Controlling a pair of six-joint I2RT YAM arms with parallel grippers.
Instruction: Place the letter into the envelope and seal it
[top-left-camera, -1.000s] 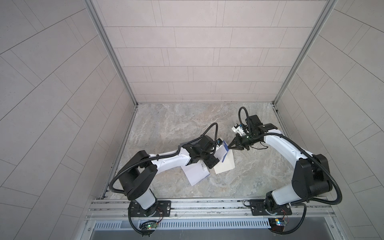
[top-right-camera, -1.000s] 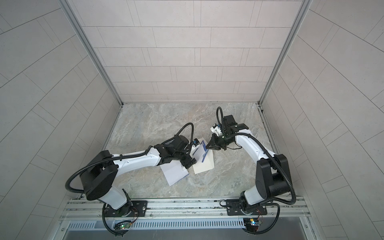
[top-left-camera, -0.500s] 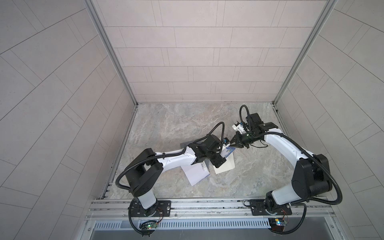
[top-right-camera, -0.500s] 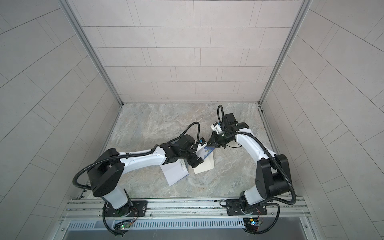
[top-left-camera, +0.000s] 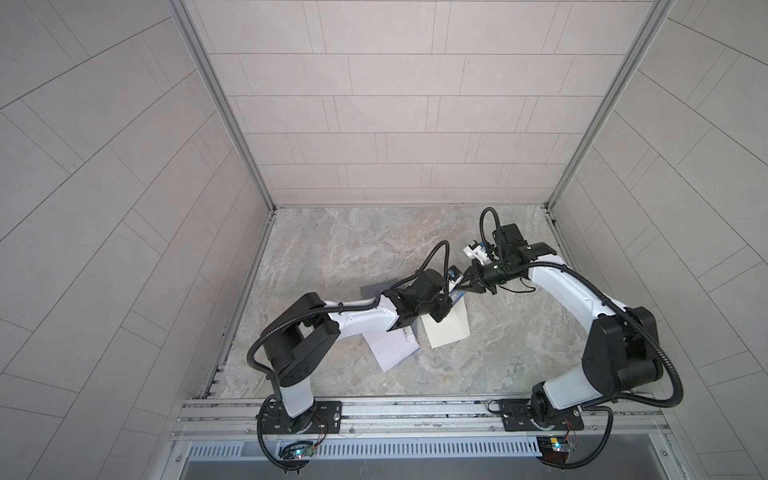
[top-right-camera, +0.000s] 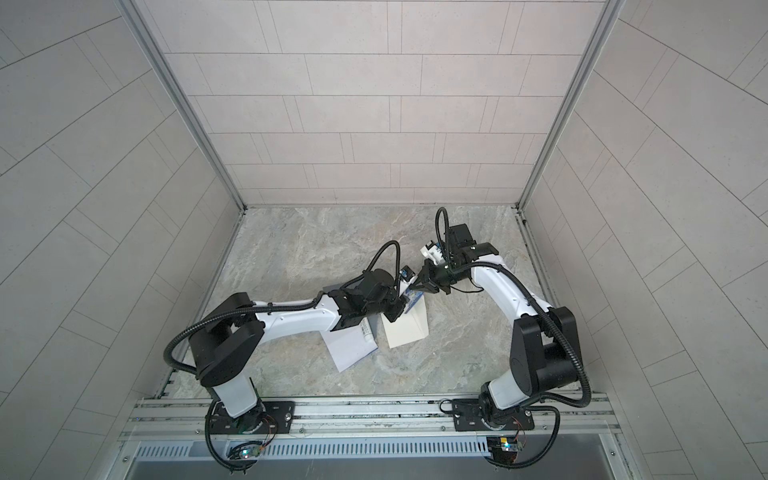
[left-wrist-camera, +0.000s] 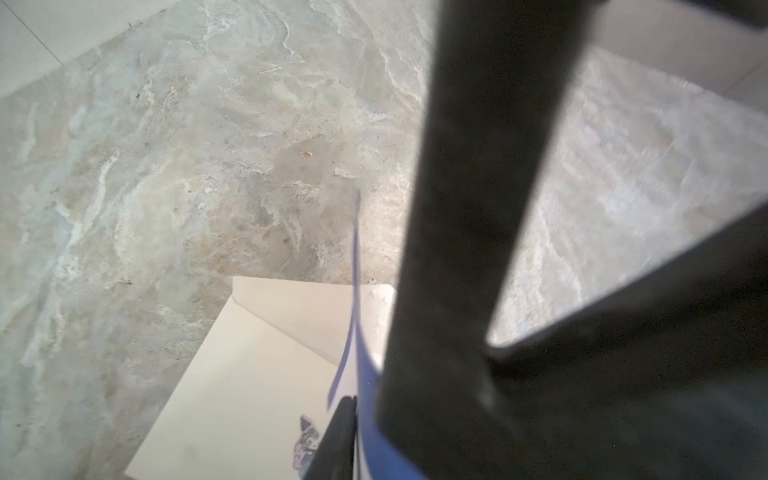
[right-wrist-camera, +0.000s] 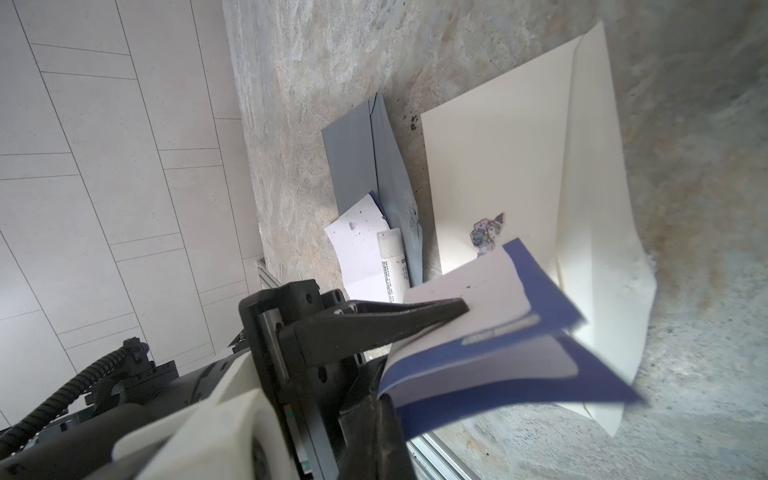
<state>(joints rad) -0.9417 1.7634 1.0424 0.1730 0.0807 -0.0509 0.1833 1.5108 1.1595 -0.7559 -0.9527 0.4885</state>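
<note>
The letter (top-left-camera: 457, 296) (top-right-camera: 413, 298) is a folded blue-and-white card held above the table between my two grippers. My right gripper (top-left-camera: 463, 286) (top-right-camera: 415, 287) is shut on its far end. My left gripper (top-left-camera: 446, 305) (top-right-camera: 399, 309) is shut on its other end; in the right wrist view one of its fingers (right-wrist-camera: 395, 322) lies flat on the letter (right-wrist-camera: 498, 345). In the left wrist view the letter (left-wrist-camera: 361, 374) stands edge-on against my thin black finger. The cream envelope (top-left-camera: 449, 332) (top-right-camera: 407, 330) (right-wrist-camera: 498, 174) (left-wrist-camera: 249, 374) lies on the table under the letter, flap open, small sticker on it.
A grey-blue envelope (top-left-camera: 376, 289) (right-wrist-camera: 357, 158) lies partly under my left arm. Beside it are a white sheet (top-left-camera: 392, 347) and a white glue stick (top-left-camera: 409, 332) (right-wrist-camera: 392, 262). Tiled walls close the marble table on three sides; a metal rail runs along the front.
My left gripper has moved right, over the cream envelope, to the letter held by the right gripper, and its jaws have shut on it. The right gripper has barely shifted.
</note>
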